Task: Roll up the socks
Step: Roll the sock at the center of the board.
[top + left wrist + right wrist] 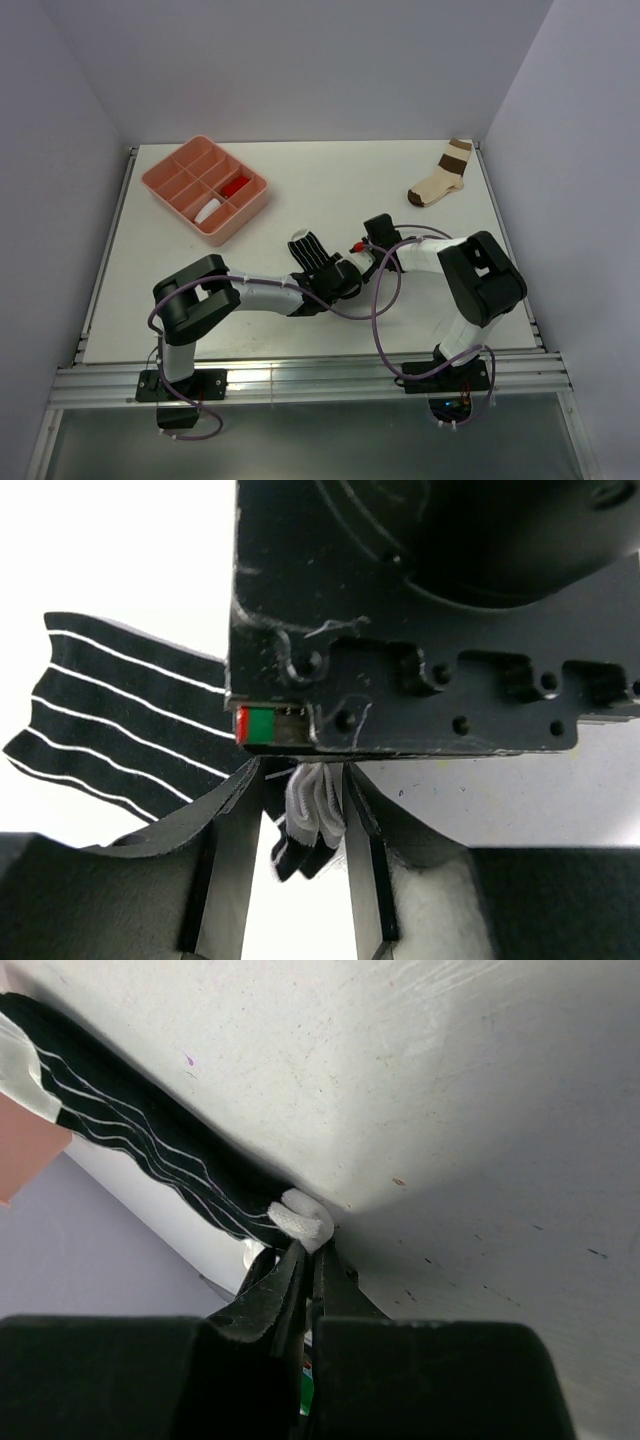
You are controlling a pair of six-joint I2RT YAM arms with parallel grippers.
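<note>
Jaws of both grippers meet at one striped sock, so I read outward from them. Well off to the left of the left jaws, and farther from me, sits a pink tray. A white sock and a red-ended sock lie in neighbouring compartments along the tray's side nearest the jaws. My left gripper stands partly open, its fingers on either side of the sock's bunched white ribbed end. A sliver of table shows between the left finger and the fabric, so I see no clamp there. The sock's black body, lined with thin white stripes, fans out flat beyond these jaws and only slightly to their left. Just to the right, nose to nose with them, my right gripper is pinched tight on that same white end, and the sock trails away from its tips along the table. Far to the right of the right jaws and beyond them, near the back corner, lies a cream sock with broad brown bands.
</note>
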